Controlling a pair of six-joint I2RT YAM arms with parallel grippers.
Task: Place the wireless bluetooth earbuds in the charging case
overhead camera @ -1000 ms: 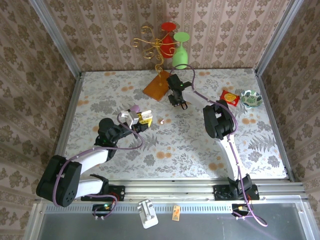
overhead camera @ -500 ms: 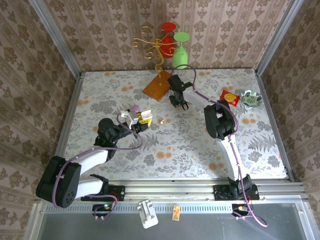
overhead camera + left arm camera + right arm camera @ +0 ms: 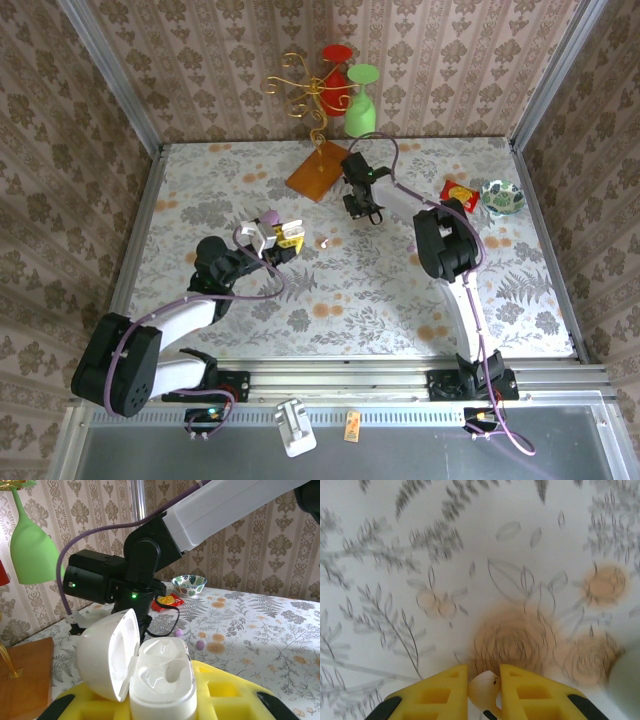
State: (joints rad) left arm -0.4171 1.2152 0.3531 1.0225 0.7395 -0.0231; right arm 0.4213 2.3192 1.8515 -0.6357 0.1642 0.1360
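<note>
A small whitish plastic earbud was pinched between the yellow fingers of the right gripper, which hung close above the floral-patterned white tabletop, toward its far middle and near an orange wooden board. A second tiny whitish earbud lay loose on the tabletop between the two grippers. To its left, the white pebble-shaped plastic charging case sat clamped between the yellow fingers of the left gripper, its hinged lid swung open to one side and its moulded wells facing up.
</note>
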